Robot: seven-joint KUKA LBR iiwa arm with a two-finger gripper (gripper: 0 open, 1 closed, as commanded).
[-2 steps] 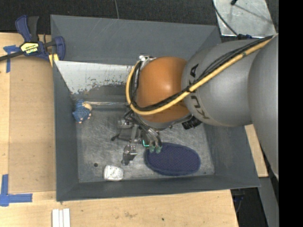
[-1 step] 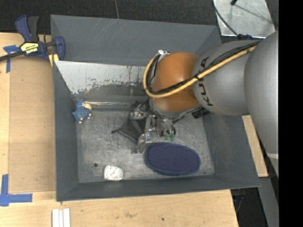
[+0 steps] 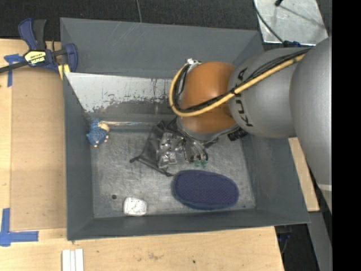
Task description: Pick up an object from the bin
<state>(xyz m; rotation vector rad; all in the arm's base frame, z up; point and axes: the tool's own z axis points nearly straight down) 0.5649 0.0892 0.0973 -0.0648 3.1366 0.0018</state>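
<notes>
The grey bin held few things, well apart from one another. A dark blue oval pad with a mesh-like surface lay on the floor toward the near right, just below the gripper. A small white crumpled lump sat by the near wall toward the left, with a tiny dark speck beside it. A small blue and yellow item rested far to the left, close to the back wall.

In the middle of the floor lay a dark angular piece, flat, with one thin tip pointing left. The gripper stood low over the right part of this piece, its metal end right at it; nothing else lay between them. The orange cover and a yellow cable on the arm hid the wrist from above. Whether the pincer was spread or pressed together could not be told, nor whether it pinched the dark piece.
</notes>
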